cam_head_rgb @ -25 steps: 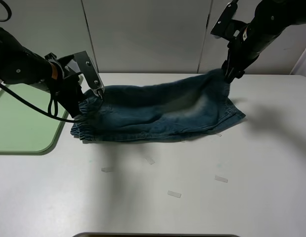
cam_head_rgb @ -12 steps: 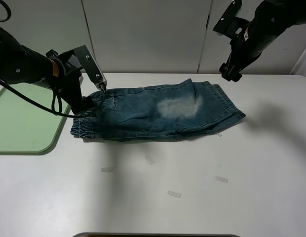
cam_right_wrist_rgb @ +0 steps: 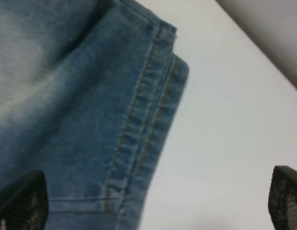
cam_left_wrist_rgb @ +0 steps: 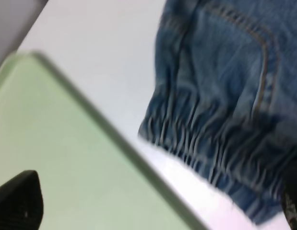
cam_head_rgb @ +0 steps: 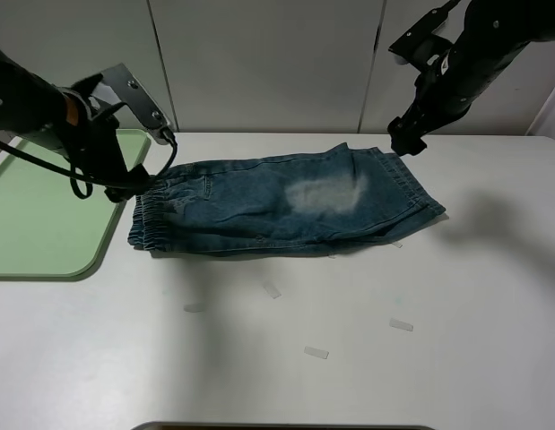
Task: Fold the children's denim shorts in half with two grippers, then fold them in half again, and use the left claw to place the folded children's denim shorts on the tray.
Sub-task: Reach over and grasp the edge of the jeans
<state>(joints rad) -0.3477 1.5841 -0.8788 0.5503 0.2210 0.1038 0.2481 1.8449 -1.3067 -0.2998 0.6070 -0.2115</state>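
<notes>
Blue washed-denim children's shorts [cam_head_rgb: 286, 204] lie flat and folded beneath both spread, empty jaws. The black left gripper [cam_head_rgb: 126, 186] has drawn off the waistband toward the pale-green plastic tray [cam_head_rgb: 44, 242]. The black right gripper [cam_head_rgb: 404, 143] has edged nearer the hem, seemingly clear of it.

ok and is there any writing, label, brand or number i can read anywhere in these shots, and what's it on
No text can be read in any view.
Denim shorts: only stitching and faded patches show, no tag or print.
Tray: plain pale green, no marking.
Pale scraps on the table: too small to tell whether anything is written on them.
</notes>
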